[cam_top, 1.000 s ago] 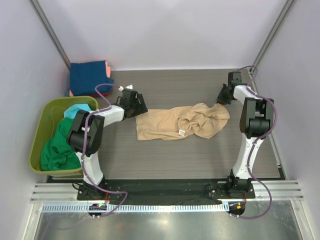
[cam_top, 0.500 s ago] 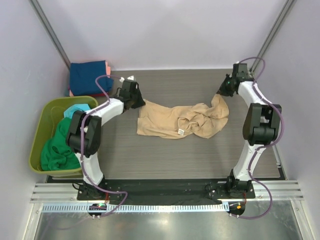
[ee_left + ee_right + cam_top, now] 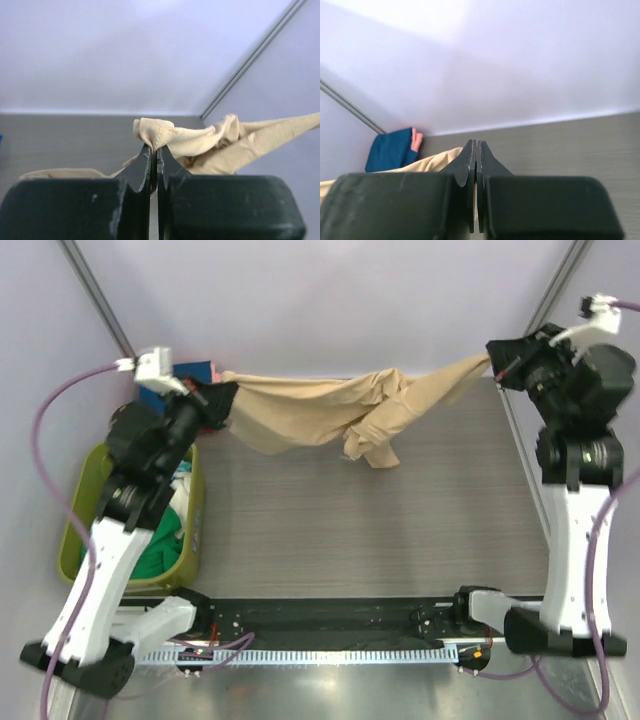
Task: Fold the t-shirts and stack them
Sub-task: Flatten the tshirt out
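Observation:
The tan t-shirt (image 3: 320, 412) hangs in the air over the back of the table, stretched between both grippers, its middle bunched and sagging. My left gripper (image 3: 222, 400) is shut on its left end. In the left wrist view a fold of the tan cloth (image 3: 156, 132) is pinched at the tips of that gripper (image 3: 154, 147). My right gripper (image 3: 497, 365) is shut on the right end, and in the right wrist view the tan cloth (image 3: 432, 162) trails off to the left below the shut gripper (image 3: 475, 145). A green t-shirt (image 3: 150, 550) lies in the bin.
An olive-green bin (image 3: 75, 530) stands at the left table edge under the left arm. A folded stack of navy and pink t-shirts (image 3: 390, 152) sits in the back left corner, mostly hidden by the left arm from above. Walls close in on three sides.
The left gripper shut on the tee's left end. Both arms then rose and pulled apart, lifting the tan tee off the table and stretching it out in the air.

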